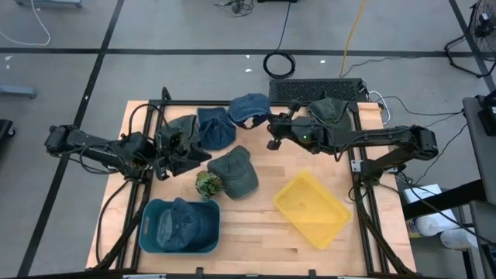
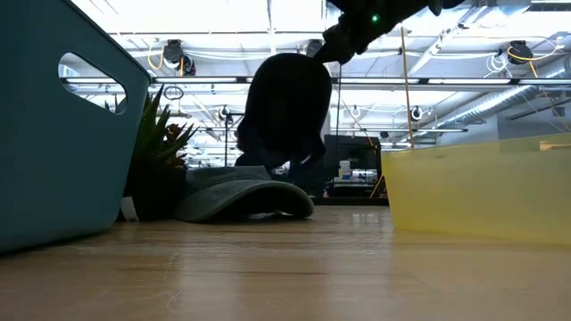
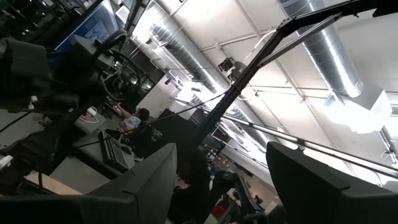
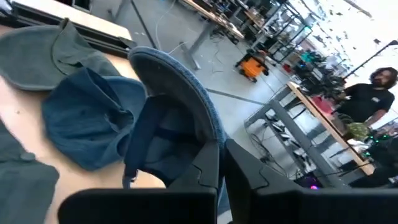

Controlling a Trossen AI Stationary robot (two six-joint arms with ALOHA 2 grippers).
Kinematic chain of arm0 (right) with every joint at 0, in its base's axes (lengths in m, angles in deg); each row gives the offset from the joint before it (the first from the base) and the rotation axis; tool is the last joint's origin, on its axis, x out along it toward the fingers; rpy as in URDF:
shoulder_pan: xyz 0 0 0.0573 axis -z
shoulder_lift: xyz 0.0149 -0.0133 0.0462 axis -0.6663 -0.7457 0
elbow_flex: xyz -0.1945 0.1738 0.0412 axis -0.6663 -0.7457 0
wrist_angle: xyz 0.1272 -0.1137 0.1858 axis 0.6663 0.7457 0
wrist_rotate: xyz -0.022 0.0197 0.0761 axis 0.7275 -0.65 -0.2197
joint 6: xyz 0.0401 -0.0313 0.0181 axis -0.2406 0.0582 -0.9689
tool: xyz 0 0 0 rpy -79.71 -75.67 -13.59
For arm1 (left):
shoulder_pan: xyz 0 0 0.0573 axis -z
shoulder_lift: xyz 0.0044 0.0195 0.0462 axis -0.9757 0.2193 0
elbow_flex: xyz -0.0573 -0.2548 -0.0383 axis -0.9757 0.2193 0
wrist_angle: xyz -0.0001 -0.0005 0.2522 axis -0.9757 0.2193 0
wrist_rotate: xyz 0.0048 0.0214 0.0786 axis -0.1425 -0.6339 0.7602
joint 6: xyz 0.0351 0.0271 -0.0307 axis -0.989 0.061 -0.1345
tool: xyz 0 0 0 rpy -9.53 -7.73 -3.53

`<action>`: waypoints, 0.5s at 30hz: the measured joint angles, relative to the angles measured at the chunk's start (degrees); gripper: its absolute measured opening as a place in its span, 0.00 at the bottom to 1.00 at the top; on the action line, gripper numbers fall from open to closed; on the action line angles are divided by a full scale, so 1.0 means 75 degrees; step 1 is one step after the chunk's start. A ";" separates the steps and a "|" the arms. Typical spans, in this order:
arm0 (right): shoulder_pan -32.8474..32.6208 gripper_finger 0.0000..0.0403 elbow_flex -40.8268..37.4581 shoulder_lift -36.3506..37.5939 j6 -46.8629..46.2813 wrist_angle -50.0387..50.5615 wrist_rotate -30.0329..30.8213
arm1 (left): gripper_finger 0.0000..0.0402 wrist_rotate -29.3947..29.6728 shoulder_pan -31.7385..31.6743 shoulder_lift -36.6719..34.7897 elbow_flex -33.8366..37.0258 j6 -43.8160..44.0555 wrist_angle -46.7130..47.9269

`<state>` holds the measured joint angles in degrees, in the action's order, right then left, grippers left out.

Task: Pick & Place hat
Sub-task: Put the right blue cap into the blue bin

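High view: right gripper point(image 1: 271, 124) clamped on blue cap point(image 1: 249, 109), raised over table's point(image 1: 256, 240) far edge; yellow bin point(image 1: 312, 209) nearer and rightward, teal bin point(image 1: 180, 226) leftward. Left gripper point(image 1: 167, 151) parted, empty, over green cap point(image 1: 183, 128).

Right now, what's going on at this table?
The right gripper is shut on the brim of a blue fabric cap and holds it up near the table's far edge, beside other caps. The left gripper waits on the left side, open and holding nothing. A blue cap already lies in the teal plastic bin; the yellow plastic tray holds nothing. A dark green cap and a small potted plant sit mid-table.
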<state>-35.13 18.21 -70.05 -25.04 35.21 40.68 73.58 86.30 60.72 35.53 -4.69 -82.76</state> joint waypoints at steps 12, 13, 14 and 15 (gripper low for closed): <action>0.0164 0.00 -0.0629 0.0967 -0.0758 -0.0047 -0.1389 | 0.64 0.0006 0.0000 0.0000 0.0000 0.0064 0.0015; 0.0173 0.00 -0.0712 0.1099 -0.0836 -0.0061 -0.1566 | 0.64 0.0007 0.0000 0.0000 0.0000 0.0068 0.0015; 0.0172 0.00 -0.0806 0.1235 -0.0931 -0.0055 -0.1699 | 0.64 0.0010 0.0000 0.0000 0.0000 0.0069 0.0017; 0.0167 0.00 -0.0889 0.1371 -0.1021 -0.0033 -0.1786 | 0.64 0.0016 0.0000 0.0000 0.0000 0.0086 0.0015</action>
<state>-33.88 11.53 -59.77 -32.70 34.96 27.29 73.70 86.30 60.72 35.53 -4.05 -82.65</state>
